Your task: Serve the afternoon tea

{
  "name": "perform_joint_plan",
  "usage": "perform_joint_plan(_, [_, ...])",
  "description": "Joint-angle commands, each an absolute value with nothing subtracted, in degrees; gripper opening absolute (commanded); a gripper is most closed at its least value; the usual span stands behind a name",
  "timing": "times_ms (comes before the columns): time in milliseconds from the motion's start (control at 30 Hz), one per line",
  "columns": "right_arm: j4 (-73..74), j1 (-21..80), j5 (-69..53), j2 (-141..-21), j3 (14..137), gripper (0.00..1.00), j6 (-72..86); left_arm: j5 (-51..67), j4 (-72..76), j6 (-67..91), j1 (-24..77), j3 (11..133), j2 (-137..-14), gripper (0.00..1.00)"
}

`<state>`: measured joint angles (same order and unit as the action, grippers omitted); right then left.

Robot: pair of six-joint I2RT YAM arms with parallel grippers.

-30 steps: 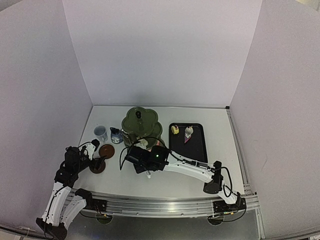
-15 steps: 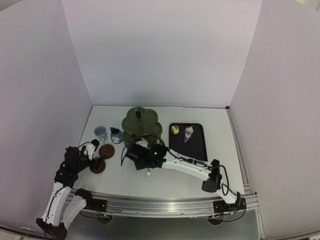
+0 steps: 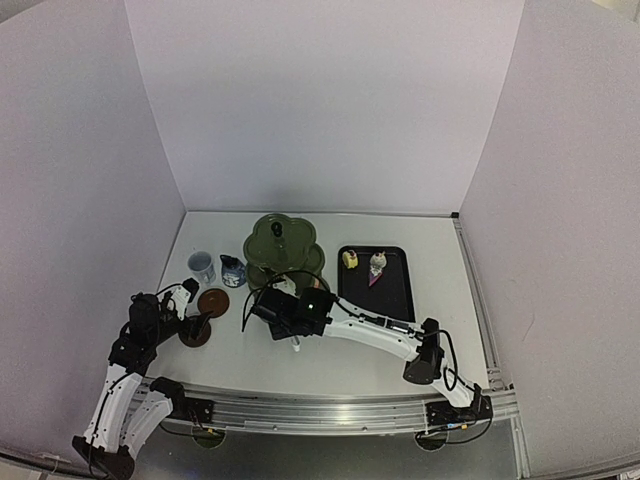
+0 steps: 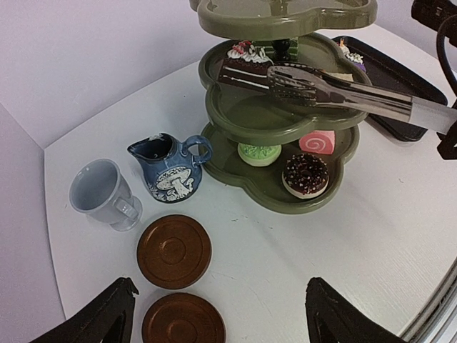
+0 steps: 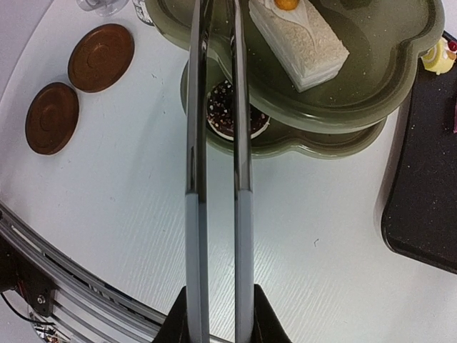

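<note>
Afternoon tea centres on the dark green 3-tier stand (image 4: 278,116). The pale blue cup (image 4: 100,193), blue jug (image 4: 166,168) and 2 brown saucers (image 4: 173,250) sit left of it, and the black tray (image 3: 392,290) with 2 small pastries (image 3: 350,259) sits to its right. The right gripper (image 5: 218,314) is clamped on metal tongs (image 4: 343,93), whose tips reach the stand's middle tier at a chocolate cake slice (image 4: 243,71). The step looks like loading pastries onto the stand. Next, the tongs likely need to spread and back out without dragging the slice. The left gripper (image 4: 221,309) hangs wide and empty by the brown saucers. Whether the tips pinch the slice cannot be told, because the right wrist view cuts them off.
</note>
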<state>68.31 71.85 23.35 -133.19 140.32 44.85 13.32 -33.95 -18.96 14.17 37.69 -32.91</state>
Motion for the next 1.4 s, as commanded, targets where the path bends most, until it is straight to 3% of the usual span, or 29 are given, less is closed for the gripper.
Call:
perform_joint_plan(0, [66.36,71.54,23.17,-132.71,140.09,0.15,45.79,13.76,-32.26,-18.07,13.77,37.61,-32.61,0.82])
perform_joint_plan(333, [66.37,71.37,22.9,-131.93,139.79,0.26,45.47,13.94,-32.35,-18.11,13.78,37.62,-32.68,0.82])
perform_joint_plan(1100, [65.69,72.43,20.15,-123.18,134.13,0.27,39.72,14.23,-32.87,-18.41,13.7,37.81,-33.24,0.82])
perform_joint_plan(1367, [65.79,72.77,12.84,-118.09,130.95,0.27,36.9,14.34,-33.13,-18.57,13.69,37.96,-33.53,0.82])
